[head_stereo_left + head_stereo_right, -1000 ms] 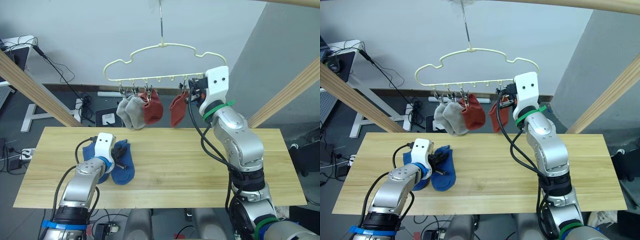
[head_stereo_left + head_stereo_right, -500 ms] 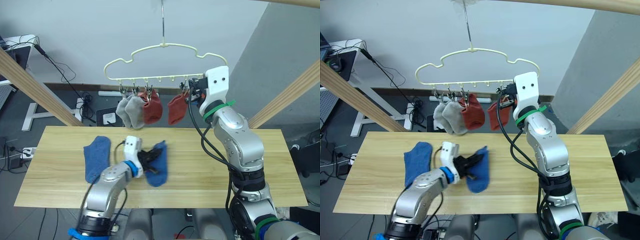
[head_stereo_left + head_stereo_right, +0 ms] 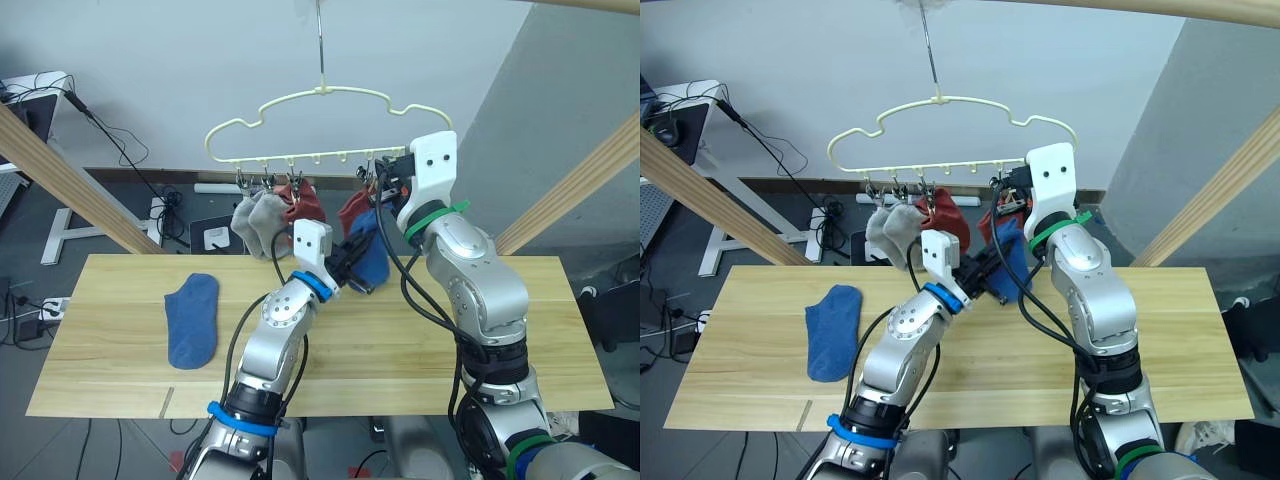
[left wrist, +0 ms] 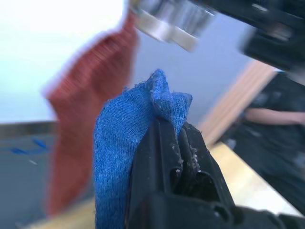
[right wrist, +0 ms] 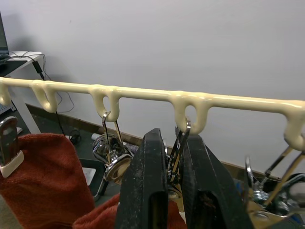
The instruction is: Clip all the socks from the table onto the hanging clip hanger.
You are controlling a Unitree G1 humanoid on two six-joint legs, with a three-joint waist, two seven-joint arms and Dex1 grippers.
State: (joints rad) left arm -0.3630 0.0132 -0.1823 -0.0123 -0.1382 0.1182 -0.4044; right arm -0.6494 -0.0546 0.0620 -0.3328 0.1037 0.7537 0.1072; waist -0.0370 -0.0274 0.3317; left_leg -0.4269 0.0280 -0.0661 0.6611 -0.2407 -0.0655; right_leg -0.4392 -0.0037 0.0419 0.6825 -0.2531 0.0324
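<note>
My left gripper [image 3: 352, 268] is shut on a blue sock [image 3: 370, 262] and holds it raised above the table [image 3: 430, 330], just below the hanger's right end. In the left wrist view the blue sock [image 4: 121, 157] bunches over my black fingertips, with a rust-red sock [image 4: 86, 105] behind it. My right gripper [image 5: 174, 143] is shut on a metal clip [image 5: 179, 138] of the pale yellow clip hanger [image 3: 300, 105]. Two grey socks [image 3: 255, 222] and two rust-red socks [image 3: 300, 200] hang from clips. A second blue sock [image 3: 193, 320] lies flat on the table's left part.
Slanted wooden poles of a frame stand at the left [image 3: 60, 175] and right [image 3: 585, 185] of the table. The hanger's thin metal hook [image 3: 321, 45] goes up to a pole overhead. Cables and a white desk [image 3: 40, 100] sit on the floor behind.
My left gripper has carried one blue sock off the table, up and to the right, to the hanger's right end. The other blue sock stays on the table. The right arm has held still.
</note>
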